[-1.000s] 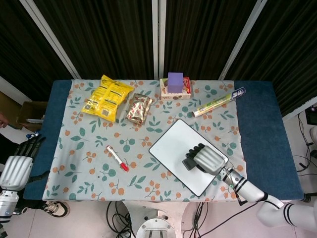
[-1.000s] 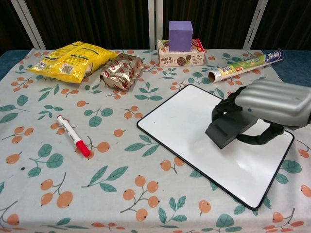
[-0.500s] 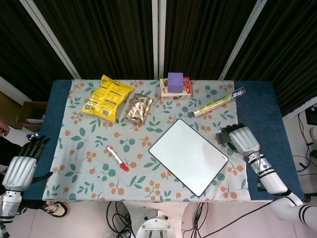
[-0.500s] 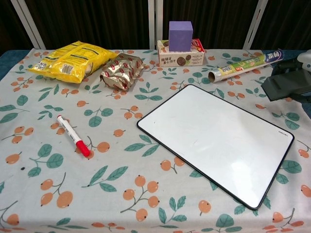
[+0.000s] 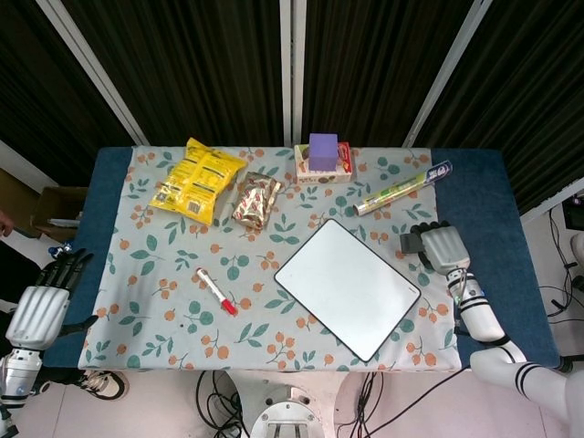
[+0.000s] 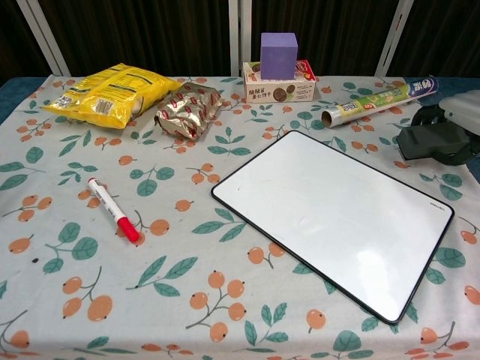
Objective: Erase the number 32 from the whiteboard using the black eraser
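The black eraser [image 6: 426, 142] sat gripped in the right hand [image 5: 442, 246], just right of the whiteboard [image 5: 348, 287], whose surface showed blank. The left hand [image 5: 41, 306], fingers spread, held nothing, well left of it.

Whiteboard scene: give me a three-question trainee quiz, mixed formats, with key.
1. True or false: the whiteboard shows no writing.
2. Where is the eraser? A) on the whiteboard B) in the right robot hand, off the board's right edge C) beside the marker
3. Fill in: the purple cube sits on a ____.

Key: 1 true; 2 B; 3 box.
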